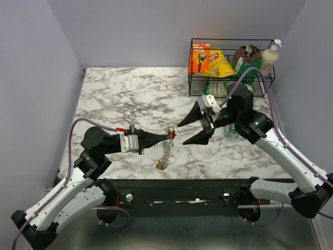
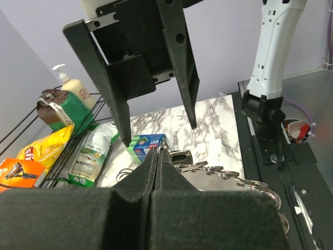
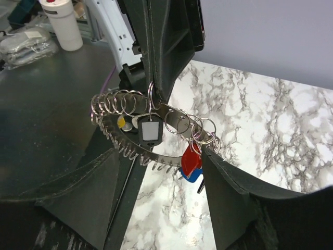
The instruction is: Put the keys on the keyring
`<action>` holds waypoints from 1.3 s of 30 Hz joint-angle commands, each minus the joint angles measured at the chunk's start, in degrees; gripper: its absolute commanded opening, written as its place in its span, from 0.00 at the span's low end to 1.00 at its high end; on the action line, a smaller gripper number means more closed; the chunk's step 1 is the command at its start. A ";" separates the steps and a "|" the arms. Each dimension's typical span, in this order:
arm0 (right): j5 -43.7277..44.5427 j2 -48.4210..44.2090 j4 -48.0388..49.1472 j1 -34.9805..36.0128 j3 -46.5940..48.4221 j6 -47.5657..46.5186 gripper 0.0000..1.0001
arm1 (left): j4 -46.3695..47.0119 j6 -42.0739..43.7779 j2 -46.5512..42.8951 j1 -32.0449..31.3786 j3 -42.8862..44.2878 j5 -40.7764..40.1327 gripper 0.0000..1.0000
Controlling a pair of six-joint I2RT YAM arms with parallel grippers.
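Two arms, top view: the left fingers (image 1: 164, 137) are clenched on the upper end of the keyring (image 1: 165, 151), which trails toward the near edge of the bench (image 1: 119, 94). The right fingers (image 1: 191, 139) stand spread, tips just beside the ring, grasping nothing.
Top view, writing: a yellow crisp bag (image 1: 218, 63) in the wire basket (image 1: 231, 40) shows part of "Lay's". The orange razor pack (image 1: 200, 57) beside it is too small to read.
Left wrist view: the clenched fingers meet in a point, with coils of the ring just beyond. The other arm's spread fingers hang close in front.
Left wrist view, writing: the soap bottle (image 2: 78, 91) carries a mark I cannot read.
Right wrist view: the ring hangs between the spread fingers, pinched from above. The keys (image 3: 191, 161), one red-headed and one blue, hang on it just beside one finger; whether they touch it I cannot tell. A dark tag (image 3: 148, 130) hangs below the pinch.
Risk, slipping: the pinch looks to sit on thin wire, so a nudge from the right arm could twist the ring loose.
Risk, snagging: closing here could trap the dangling keys or tag instead of the wire.
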 commanded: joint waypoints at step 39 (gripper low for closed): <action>-0.15 4.75 3.74 6.12 2.62 8.78 0.01 | -4.25 2.82 0.08 0.10 2.82 3.48 0.00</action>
